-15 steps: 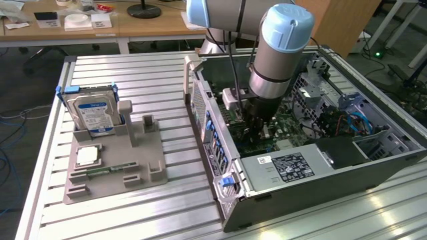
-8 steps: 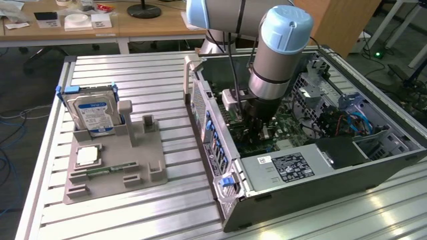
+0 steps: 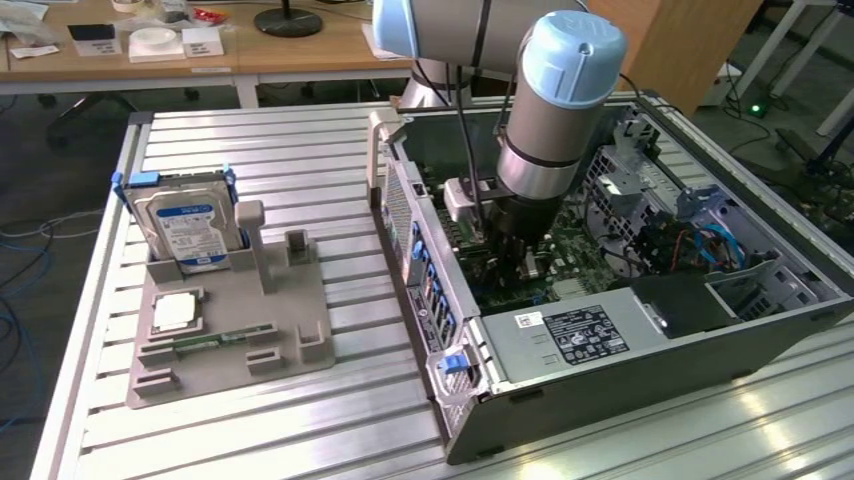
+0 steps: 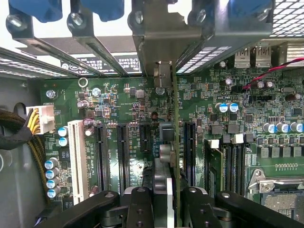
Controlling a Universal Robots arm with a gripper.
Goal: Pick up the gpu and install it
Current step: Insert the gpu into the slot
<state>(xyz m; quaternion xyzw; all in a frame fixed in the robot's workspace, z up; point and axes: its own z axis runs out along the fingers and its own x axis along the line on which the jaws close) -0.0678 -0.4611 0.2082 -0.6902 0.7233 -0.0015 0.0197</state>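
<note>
Standing edge-on between the closed pincer (image 4: 164,199) fingers, the gpu (image 4: 174,142) sits in its motherboard (image 4: 118,104) slot inside the case (image 3: 441,300). Thin, stiff and probably light, its board looks fragile; the edges suit gripping better than the components.

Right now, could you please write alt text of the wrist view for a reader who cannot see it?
The pincer holds the gpu edge-on on the green motherboard, in its row of black expansion slots, with the card's silver bracket reaching toward the case's rear slot openings. A white slot and a white power connector sit off to one side.
</note>
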